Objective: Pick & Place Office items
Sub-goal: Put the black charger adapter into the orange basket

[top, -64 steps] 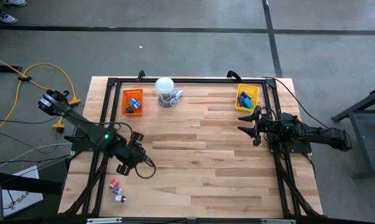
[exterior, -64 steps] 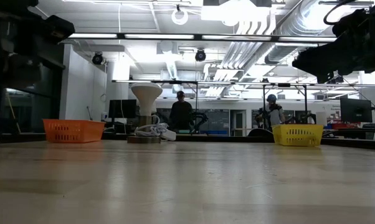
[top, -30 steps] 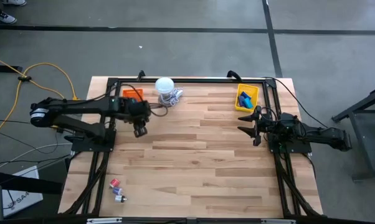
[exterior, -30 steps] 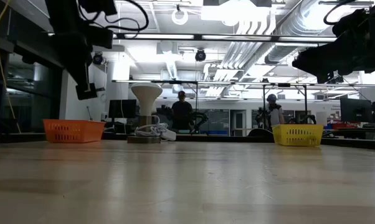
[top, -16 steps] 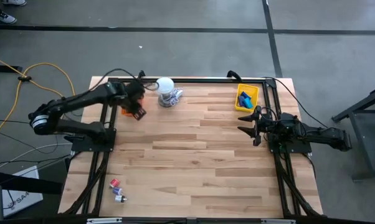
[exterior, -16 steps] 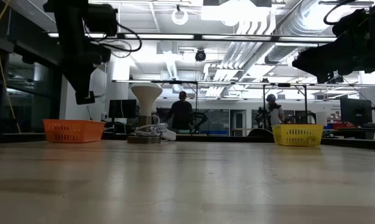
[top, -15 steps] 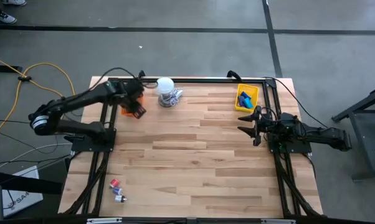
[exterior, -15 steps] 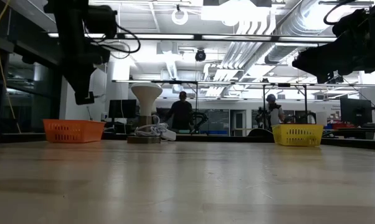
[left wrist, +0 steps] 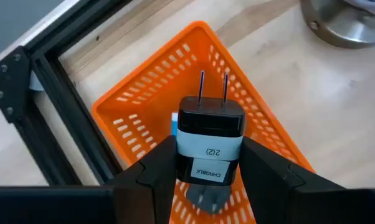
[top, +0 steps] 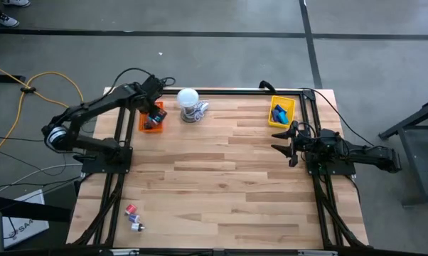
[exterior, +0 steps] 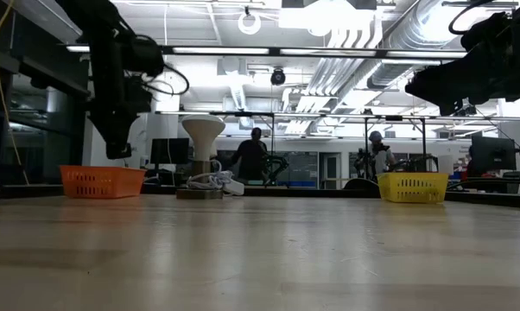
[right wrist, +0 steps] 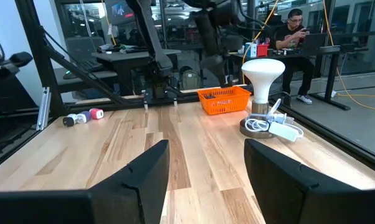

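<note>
We find the left gripper (left wrist: 206,180) pinching a small black plug-in charger with a pale grey label band and two bare metal prongs (left wrist: 209,140), the dark fingers (left wrist: 151,177) pressed against its two sides. The prongs point away from the wrist, so the body sits square between the fingers, a hold that should let it drop cleanly.

Directly beyond the charger lies the orange slotted plastic tray (left wrist: 144,118); a bit of blue shows inside it, just beside the charger's body. In the high view the left gripper (top: 154,112) hangs over that orange tray (top: 144,124) near the far left corner of the wooden table (top: 221,178). We judge this the placing step: carried item poised above its bin, release not yet made.

Just beside the tray stands a white round-topped lamp-like object on a grey base (top: 189,104) with a coiled white cable. A yellow slotted tray (top: 281,112) holding blue pieces sits at the far right corner.

Near the front left corner, well apart from both trays, small red, white and dark bits (top: 133,217) wait on the wood.

The right gripper (top: 285,144) waits at the right edge with its fingers spread, holding nothing.
</note>
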